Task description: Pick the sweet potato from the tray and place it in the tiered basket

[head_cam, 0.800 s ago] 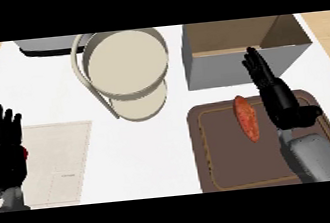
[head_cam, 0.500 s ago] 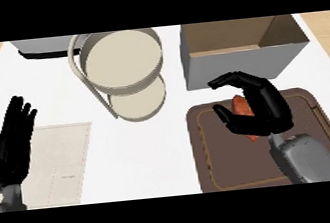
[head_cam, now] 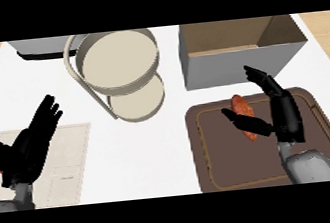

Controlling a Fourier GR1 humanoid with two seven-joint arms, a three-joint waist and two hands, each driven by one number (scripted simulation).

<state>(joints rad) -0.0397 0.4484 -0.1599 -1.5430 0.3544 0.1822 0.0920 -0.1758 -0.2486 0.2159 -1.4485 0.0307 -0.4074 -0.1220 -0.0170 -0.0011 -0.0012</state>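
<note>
Head view: the sweet potato (head_cam: 244, 116) lies on the brown tray (head_cam: 211, 169) at the right side of the white counter (head_cam: 165, 158), in the tray's upper middle area, its long axis running from upper left to lower right. The right hand (head_cam: 281, 117) stands over the tray just to the right of the sweet potato, fingers extended upward toward the box and the thumb reaching across the lower part of the sweet potato; the hand is spread wide and nothing is closed around the sweet potato. Whether the thumb touches it cannot be told. The grey open-topped box (head_cam: 241, 63) sits just behind the tray. The tiered basket (head_cam: 120, 70), with two round cream shelves, stands left of the box, well apart from the sweet potato. The left hand (head_cam: 27, 152) rests at the lower left, fingers straight, holding nothing, above a pale mat (head_cam: 68, 158).
</note>
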